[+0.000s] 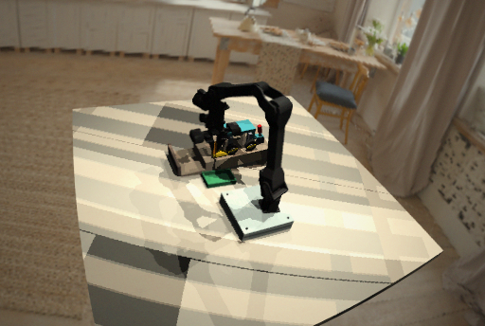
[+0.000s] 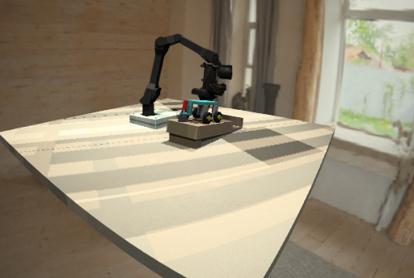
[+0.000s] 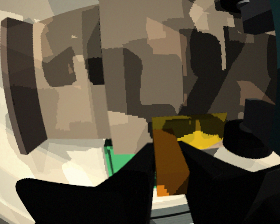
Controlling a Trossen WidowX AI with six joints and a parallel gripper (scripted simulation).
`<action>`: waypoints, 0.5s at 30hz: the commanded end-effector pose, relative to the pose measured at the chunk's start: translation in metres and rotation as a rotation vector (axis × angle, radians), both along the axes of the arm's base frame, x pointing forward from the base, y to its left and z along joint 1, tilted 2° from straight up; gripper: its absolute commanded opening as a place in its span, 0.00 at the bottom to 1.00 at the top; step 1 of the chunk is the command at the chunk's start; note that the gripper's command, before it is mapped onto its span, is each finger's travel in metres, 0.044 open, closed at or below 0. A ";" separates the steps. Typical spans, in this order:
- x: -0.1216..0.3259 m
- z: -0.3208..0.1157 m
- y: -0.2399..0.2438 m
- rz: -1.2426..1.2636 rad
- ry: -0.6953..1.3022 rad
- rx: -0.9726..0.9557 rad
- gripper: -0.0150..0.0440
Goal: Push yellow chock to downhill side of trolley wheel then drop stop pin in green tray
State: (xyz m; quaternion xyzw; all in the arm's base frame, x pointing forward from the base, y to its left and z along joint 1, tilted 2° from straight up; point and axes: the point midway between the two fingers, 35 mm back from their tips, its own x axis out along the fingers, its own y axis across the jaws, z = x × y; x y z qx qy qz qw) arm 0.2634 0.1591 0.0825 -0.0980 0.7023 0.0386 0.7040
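My gripper [image 1: 215, 141] [image 3: 164, 148] is shut on the upright orange handle of the yellow chock [image 1: 220, 153] [image 3: 201, 140]. The chock is at the ramp [image 1: 242, 159] [image 2: 202, 130] [image 3: 116, 30], at the downhill side of a black trolley wheel [image 3: 245, 140]. In the wrist view its end meets the wheel's edge; whether they touch I cannot tell. The trolley [image 1: 246, 126] [image 2: 206, 102], with a teal top, stands on the ramp. The red-headed stop pin [image 1: 260, 128] [image 2: 185, 105] stands upright at its uphill end. The chock's black base is hidden.
The green tray [image 1: 219, 178] [image 3: 117, 161] lies on the table beside the ramp, on the arm's base side. A raised end wall [image 1: 174, 160] [image 3: 23, 85] closes the ramp's low end. The pale base plate [image 1: 251, 218] [image 2: 155, 120] carries the arm.
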 end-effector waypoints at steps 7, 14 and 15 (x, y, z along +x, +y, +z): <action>0.000 0.000 0.000 -0.001 0.000 0.000 0.48; 0.000 0.010 0.001 -0.001 0.000 -0.004 0.58; -0.001 0.015 0.002 -0.001 0.000 -0.006 0.58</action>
